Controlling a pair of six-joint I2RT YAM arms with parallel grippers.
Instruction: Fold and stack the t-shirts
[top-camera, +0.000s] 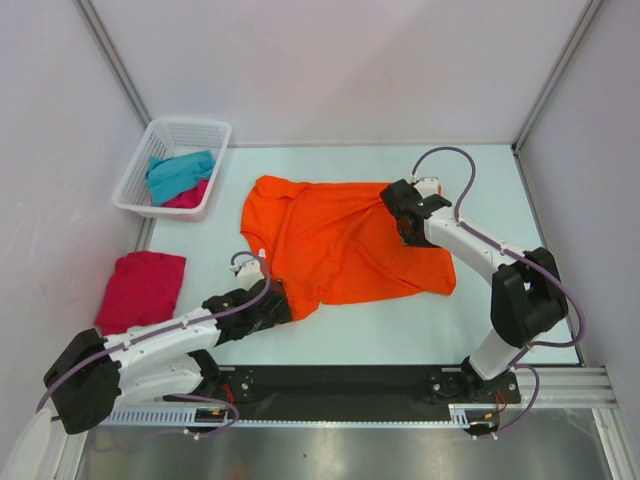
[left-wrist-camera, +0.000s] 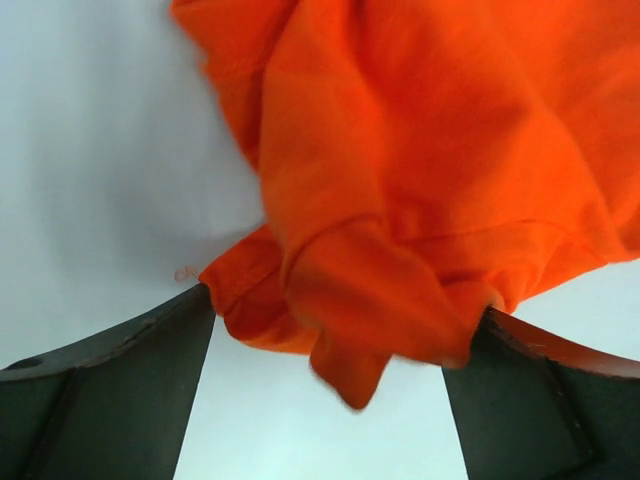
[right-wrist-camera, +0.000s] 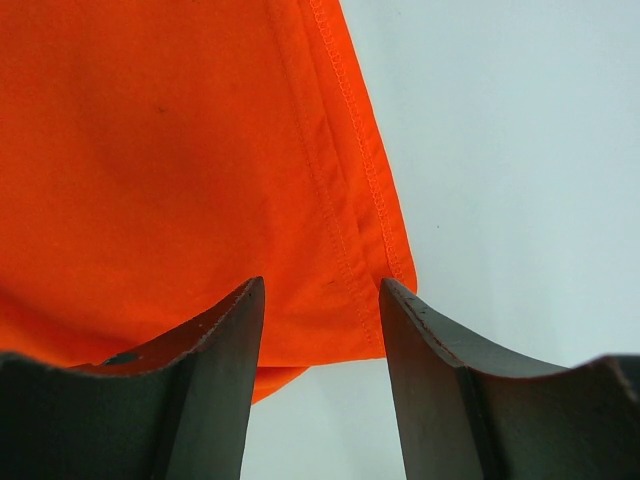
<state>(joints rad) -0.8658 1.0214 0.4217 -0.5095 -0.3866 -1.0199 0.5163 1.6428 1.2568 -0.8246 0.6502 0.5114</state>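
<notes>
Orange t-shirt (top-camera: 340, 240) spread out; left jaws wide

Orange t-shirt (top-camera: 340, 240) spread over mid table (top-camera: 370, 330), blocks the centre. Left gripper (top-camera: 280, 302) sits at its near-left corner, jaws wide, bunched cloth between them. Right gripper (top-camera: 393, 205) at its far-right edge, jaws apart over the hem. Passable bare tabletop: far strip, right side, near strip. White basket (top-camera: 133, 195) fills far-left corner. Folded pink t-shirt (top-camera: 142, 288) at left edge. Walls close in left, far, right.
</notes>
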